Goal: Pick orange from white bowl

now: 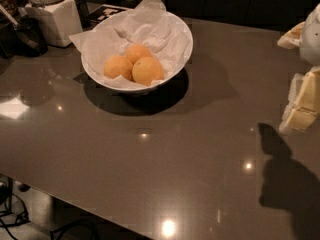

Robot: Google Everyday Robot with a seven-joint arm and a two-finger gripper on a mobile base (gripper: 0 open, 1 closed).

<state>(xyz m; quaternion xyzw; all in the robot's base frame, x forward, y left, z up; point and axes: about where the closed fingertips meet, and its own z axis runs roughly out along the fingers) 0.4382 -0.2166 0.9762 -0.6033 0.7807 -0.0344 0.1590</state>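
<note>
Gripper [301, 106] sits at the right edge of the tabletop [150, 164], partly cut off by the frame. Open or closed: open. It holds nothing that can be seen and is well apart from the bowl. Its shadow [285, 184] falls toward the near-right corner.

Step in hand, as a judgement: the reach has not started and nothing is grasped.

White bowl [186, 59] stands near the far edge, toward the far-left corner. It is lined with crumpled paper [150, 26]. A white canister [55, 19] is just beside it, at the far-left corner.

Target orange [147, 70] lies in the bowl on the side facing the near edge. It touches two paler oranges: one [118, 66] on its left-edge side, one [137, 53] behind it.

To do it well:
- travel across toward the far-left and come down from above, clearing the rim
- centre on the front fruit
- close across the free sides, since the left and rear are crowded by neighbours
- avoid pinching paper with it
- lift straight up so the other two don't roll

Orientation: round, no long axis to speak of. No stem end is visible, so no pointing direction; any grasp angle should serve.
</note>
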